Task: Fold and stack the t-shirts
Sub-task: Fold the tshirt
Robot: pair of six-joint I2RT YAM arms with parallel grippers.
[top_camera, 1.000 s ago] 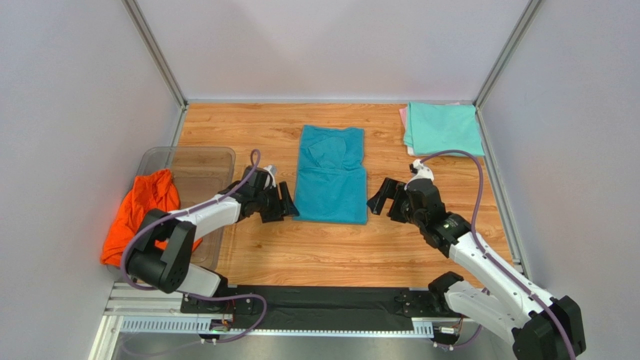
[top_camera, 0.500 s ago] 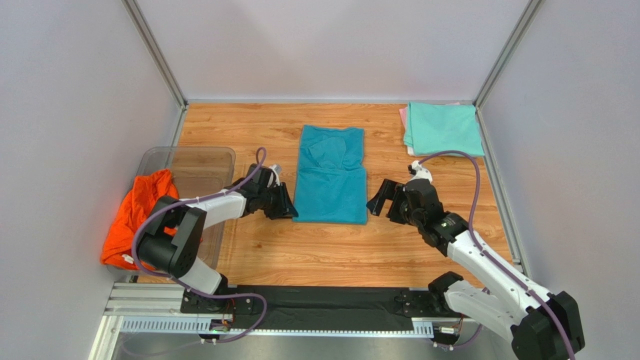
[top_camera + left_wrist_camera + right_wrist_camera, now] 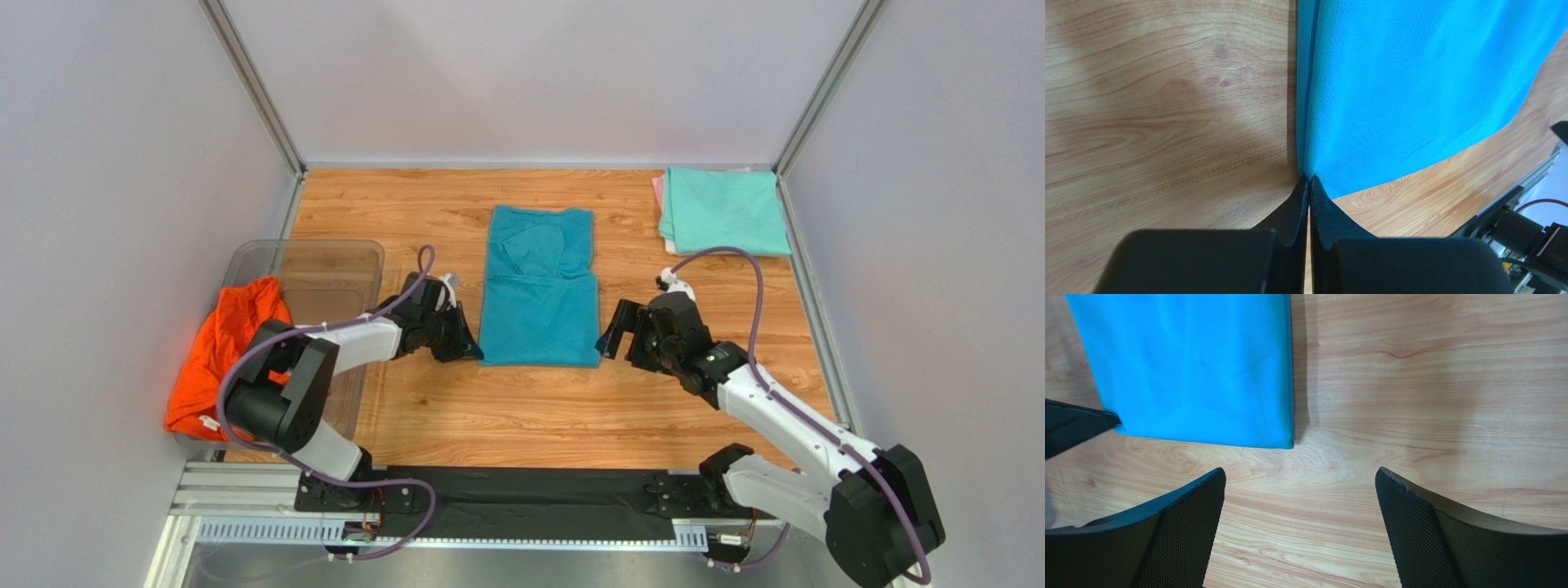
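Note:
A teal-blue t-shirt [image 3: 540, 288], folded into a long strip, lies flat in the middle of the table. My left gripper [image 3: 472, 349] is shut with its tips pinching the shirt's near-left corner [image 3: 1309, 179]. Just short of the near-right corner, my right gripper [image 3: 620, 337] stands open; the cloth [image 3: 1192, 361] lies ahead of its fingertips [image 3: 1300, 473] and nothing is between them. An orange t-shirt [image 3: 227, 349] hangs crumpled over the tub's left side. A folded mint green t-shirt [image 3: 724, 208] lies at the back right on a pale pink one [image 3: 659, 196].
A clear plastic tub [image 3: 325, 263] stands at the left beside my left arm. White walls close in the table on three sides. Bare wood [image 3: 552, 410] runs between the teal shirt and the arm bases.
My left gripper has slid in to the shirt's near-left corner and shut on it. The right gripper has crept a little nearer the near-right corner, still open.

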